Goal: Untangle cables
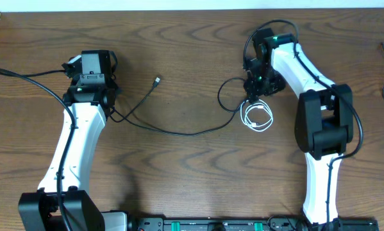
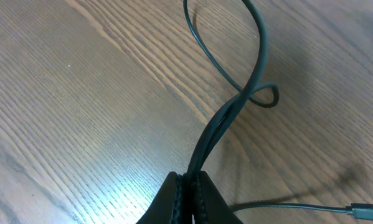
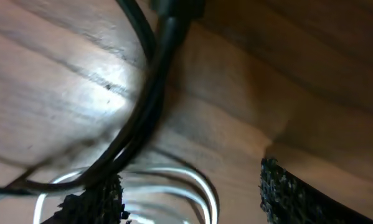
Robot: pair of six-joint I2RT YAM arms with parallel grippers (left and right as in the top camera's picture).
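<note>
I saw a brown wood-grain table (image 1: pixel 192 173). A thin black cable (image 1: pixel 179 133) ran across its middle, pinched in my closed left gripper (image 2: pixel 189 180). My right gripper (image 3: pixel 189 193) stood wide over the small white coiled cable (image 1: pixel 257 117).

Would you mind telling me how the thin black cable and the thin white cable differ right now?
The thin black cable runs long and loose across the wooden table; the thin white cable is bunched in a small coil. The black cable is pinched in the shut left gripper; the white cable lies ungripped by the open right gripper. Both are flexible cords.
</note>
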